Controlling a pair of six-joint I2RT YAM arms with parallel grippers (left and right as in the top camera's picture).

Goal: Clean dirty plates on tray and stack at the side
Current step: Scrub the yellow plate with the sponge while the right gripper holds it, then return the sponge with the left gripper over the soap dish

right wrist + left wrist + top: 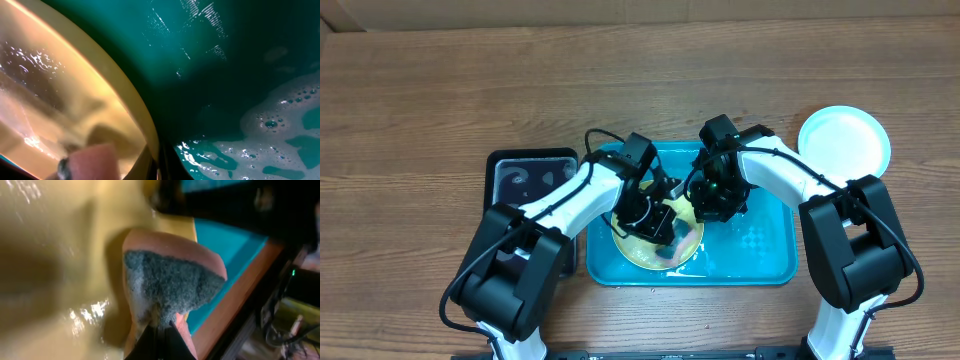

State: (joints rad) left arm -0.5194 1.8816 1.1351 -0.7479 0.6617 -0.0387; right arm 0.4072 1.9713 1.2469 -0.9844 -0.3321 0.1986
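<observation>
A pink sponge (170, 280) with a grey scrubbing face presses on the wet yellow-green plate (60, 255), clamped in the left gripper (658, 222). That plate sits in the soapy blue tray (760, 255). The right gripper (708, 205) is at its rim, grip unclear. A white plate (843, 141) rests on the table beside the tray

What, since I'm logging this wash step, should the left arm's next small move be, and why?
Probably a short wipe of the sponge across the yellow-green plate. The left gripper holds the sponge pressed against the plate's wet face, the right gripper seems to pin its rim above the tray, and suds lie in the tray, so scrubbing looks under way rather than finished.
</observation>
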